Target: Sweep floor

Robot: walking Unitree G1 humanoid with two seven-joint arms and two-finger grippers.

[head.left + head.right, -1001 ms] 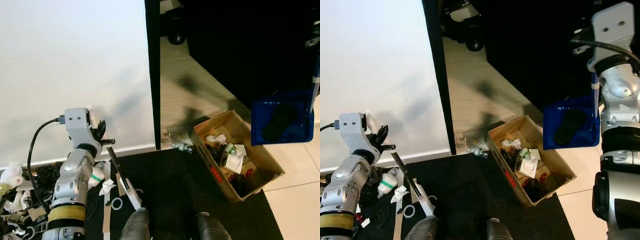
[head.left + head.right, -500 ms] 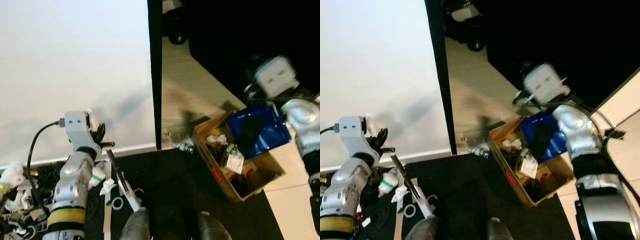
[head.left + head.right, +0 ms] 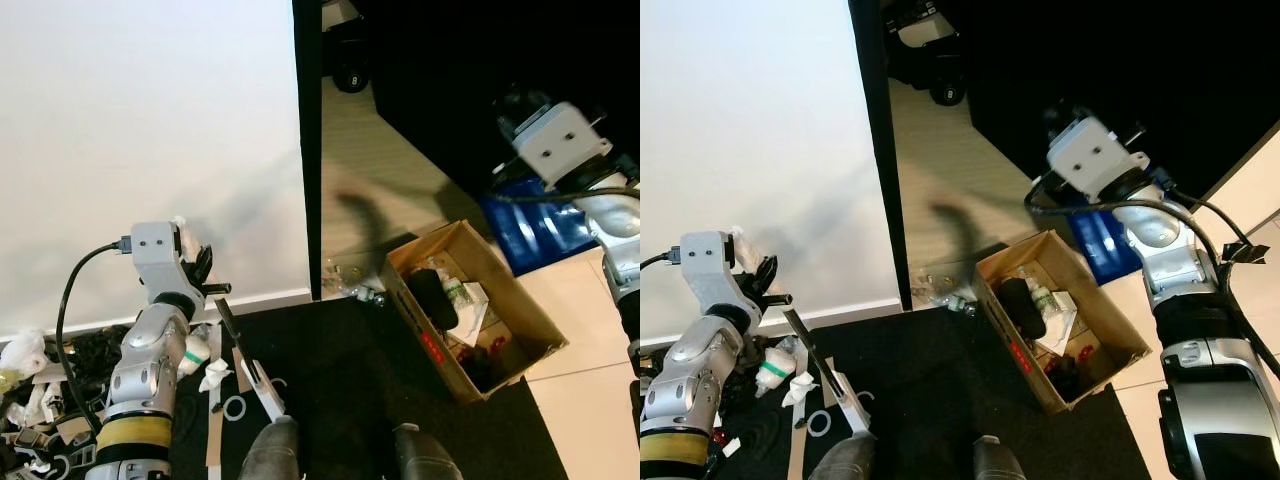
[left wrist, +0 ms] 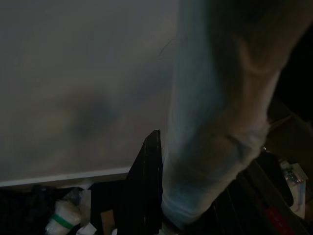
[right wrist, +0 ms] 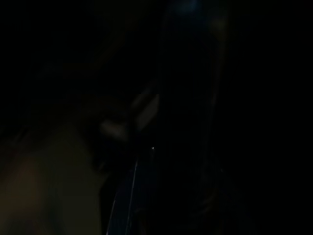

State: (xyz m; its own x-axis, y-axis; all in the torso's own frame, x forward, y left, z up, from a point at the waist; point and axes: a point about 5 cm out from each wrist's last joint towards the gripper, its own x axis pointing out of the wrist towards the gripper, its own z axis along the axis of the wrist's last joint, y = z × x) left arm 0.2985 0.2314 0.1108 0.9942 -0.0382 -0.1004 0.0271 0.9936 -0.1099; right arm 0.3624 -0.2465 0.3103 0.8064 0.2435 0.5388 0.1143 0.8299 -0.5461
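L jaws (image 3: 203,272) are closing on the thin dark handle of a brush (image 3: 250,372), whose pale head is resting on the black mat (image 3: 340,390) below and just inboard of them, near the robot's 2 feet (image 3: 270,450). R jaws (image 3: 1065,120) are sitting up high past the far end of 1 open cardboard box (image 3: 1020,355); how wide they are standing can't be told, the wrist block is hiding them, & the R wrist view is too dark to help. A blue dustpan (image 3: 1102,240) is hanging just under the R wrist, tipped beyond the box's far rim, but the grip on it isn't visible. Box is lying between the 2 arms, nearer the R one, holding a dark oblong item (image 3: 1020,305), a bottle & crumpled paper. Litter pile (image 3: 50,380) is lying beneath & outboard of the L jaws: a white bottle w/ green band (image 3: 773,370), paper scraps, a ring of tape (image 3: 234,407), cardboard strips. Surface: black mat underfoot, pale tile (image 3: 590,380) under the R arm, wood-look floor (image 3: 370,180) ahead. White wall (image 3: 150,140) is rising behind the L jaws, w/ a dark door edge beside it.
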